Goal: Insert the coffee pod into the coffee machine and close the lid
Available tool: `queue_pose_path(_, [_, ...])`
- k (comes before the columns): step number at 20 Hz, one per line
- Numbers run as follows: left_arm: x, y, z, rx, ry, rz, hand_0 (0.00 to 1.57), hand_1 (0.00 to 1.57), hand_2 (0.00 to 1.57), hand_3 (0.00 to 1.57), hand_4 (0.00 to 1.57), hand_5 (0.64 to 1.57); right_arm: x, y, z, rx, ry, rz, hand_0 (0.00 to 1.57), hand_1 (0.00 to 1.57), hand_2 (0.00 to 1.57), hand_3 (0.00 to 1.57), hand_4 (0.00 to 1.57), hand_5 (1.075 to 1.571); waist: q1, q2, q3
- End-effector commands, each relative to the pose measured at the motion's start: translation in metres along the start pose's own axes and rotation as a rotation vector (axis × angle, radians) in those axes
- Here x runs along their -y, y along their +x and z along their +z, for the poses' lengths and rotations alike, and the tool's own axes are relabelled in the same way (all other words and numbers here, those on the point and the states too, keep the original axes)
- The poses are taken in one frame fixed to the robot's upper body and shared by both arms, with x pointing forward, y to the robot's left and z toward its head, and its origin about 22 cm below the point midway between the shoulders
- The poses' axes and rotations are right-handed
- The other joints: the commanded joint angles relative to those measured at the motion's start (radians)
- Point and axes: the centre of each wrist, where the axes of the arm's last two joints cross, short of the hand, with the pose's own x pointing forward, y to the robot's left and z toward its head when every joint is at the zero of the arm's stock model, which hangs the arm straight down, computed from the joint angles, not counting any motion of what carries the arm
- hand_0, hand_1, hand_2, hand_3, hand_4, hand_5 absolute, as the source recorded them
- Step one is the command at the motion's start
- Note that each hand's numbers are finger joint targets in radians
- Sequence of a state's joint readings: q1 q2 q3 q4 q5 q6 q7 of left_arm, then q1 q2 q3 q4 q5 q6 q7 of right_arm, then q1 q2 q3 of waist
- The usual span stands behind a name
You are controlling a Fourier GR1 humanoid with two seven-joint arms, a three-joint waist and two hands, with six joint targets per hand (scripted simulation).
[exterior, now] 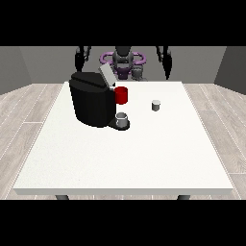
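Pod [155, 105] sits on table [120, 158], apart from machine [91, 98]; hands' finger state unclear.

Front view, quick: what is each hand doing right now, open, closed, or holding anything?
Hand at the view's left: raised off the table, holding nothing; fingers cannot be told.
Hand at the view's right: raised too, holding nothing; fingers cannot be told.

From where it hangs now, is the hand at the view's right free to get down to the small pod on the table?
Probably yes. The hand at the view's right hangs raised behind the table's far edge; the coffee pod stands alone, apart from the coffee machine.
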State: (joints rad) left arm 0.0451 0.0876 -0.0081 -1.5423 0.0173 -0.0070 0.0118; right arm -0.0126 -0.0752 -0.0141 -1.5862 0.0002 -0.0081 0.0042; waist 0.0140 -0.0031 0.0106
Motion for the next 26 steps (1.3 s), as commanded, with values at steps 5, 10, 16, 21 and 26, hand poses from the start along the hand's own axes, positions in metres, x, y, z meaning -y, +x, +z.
queue_pose_path(5, [-0.003,0.017,-0.008,0.185,-0.059,0.016,0.00,0.00,0.00,0.00,0.32,1.571,0.019,-0.024,0.008,-0.081,0.006,0.005,0.00,0.00,0.00,0.00,0.13,1.571,-0.002,-0.009,-0.0106])
queue_pose_path(10, [0.005,0.018,-0.016,0.239,-0.048,0.078,0.00,0.00,0.00,0.00,0.28,1.571,0.008,-0.012,0.000,0.048,-0.180,-0.038,0.00,0.00,0.00,0.00,0.09,1.571,-0.028,-0.012,-0.0106])
queue_pose_path(16, [0.003,0.022,-0.023,0.235,-0.084,-0.139,0.00,0.00,0.00,0.00,0.21,1.571,0.002,-0.032,0.004,0.064,-0.185,-0.062,0.00,0.00,0.00,0.00,0.17,1.571,-0.030,0.014,-0.0103])
queue_pose_path(21, [-0.048,0.036,-0.053,0.157,-0.022,-0.255,0.00,0.00,0.00,0.00,0.00,1.571,-0.025,-0.004,0.004,0.047,-0.112,-0.079,0.00,0.00,0.00,0.00,0.17,1.571,-0.107,0.024,-0.0107])
queue_pose_path(26, [-0.071,0.042,-0.076,0.085,-0.015,-0.226,0.00,0.00,0.00,0.00,0.00,1.571,-0.023,0.010,-0.006,0.124,-0.037,-0.061,0.00,0.00,0.00,0.00,0.23,1.571,-0.170,0.105,-0.0112])
